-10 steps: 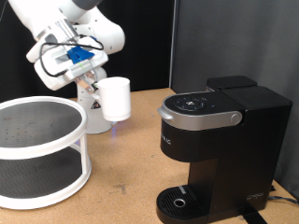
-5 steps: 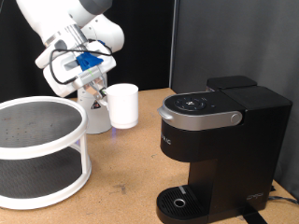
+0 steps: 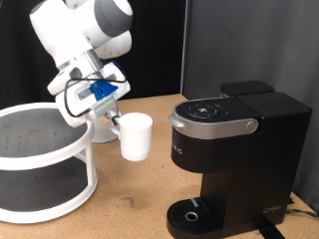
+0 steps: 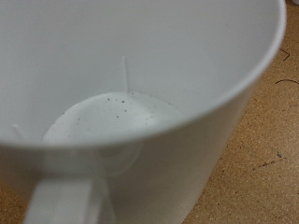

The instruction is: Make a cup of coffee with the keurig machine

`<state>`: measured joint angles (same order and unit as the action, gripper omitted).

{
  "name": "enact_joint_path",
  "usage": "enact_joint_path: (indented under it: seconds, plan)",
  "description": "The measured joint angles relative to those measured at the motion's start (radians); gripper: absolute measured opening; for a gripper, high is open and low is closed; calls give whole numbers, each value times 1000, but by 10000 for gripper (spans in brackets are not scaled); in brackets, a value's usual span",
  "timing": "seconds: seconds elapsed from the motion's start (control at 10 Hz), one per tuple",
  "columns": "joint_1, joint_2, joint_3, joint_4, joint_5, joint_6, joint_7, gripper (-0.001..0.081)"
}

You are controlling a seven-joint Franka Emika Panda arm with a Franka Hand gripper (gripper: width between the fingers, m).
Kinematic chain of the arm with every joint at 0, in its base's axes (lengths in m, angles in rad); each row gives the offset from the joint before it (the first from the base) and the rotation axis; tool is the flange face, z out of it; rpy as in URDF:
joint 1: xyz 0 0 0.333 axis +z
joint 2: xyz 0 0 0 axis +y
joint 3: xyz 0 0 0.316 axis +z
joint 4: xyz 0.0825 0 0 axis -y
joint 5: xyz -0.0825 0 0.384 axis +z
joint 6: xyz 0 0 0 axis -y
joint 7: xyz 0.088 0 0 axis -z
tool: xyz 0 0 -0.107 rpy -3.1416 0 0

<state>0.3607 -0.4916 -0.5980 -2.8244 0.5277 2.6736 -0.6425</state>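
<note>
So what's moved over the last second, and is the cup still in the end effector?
The end effector has carried the cup downward and towards the exterior view's right, closer to the keurig machine. The cup remains gripped by its handle and upright, off the table; the wrist view looks into its speckled bottom. The machine, its drip tray and the white two-tier stand stayed put.

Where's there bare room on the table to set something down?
Bare tabletop lies between the white rack and the keurig machine, in front of the cup that the gripper holds. The rack's top shelf is bare too. It is crowded behind the cup, where the arm and a white object stand by the rack.
</note>
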Motion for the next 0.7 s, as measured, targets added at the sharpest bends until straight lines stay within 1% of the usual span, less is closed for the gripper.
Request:
enact_joint_path:
  seconds: [0.3,0.7]
  plan:
    - [123,86,-73,3,121,90,-102,67]
    - [281,175,-184,10,306,166,-269,67]
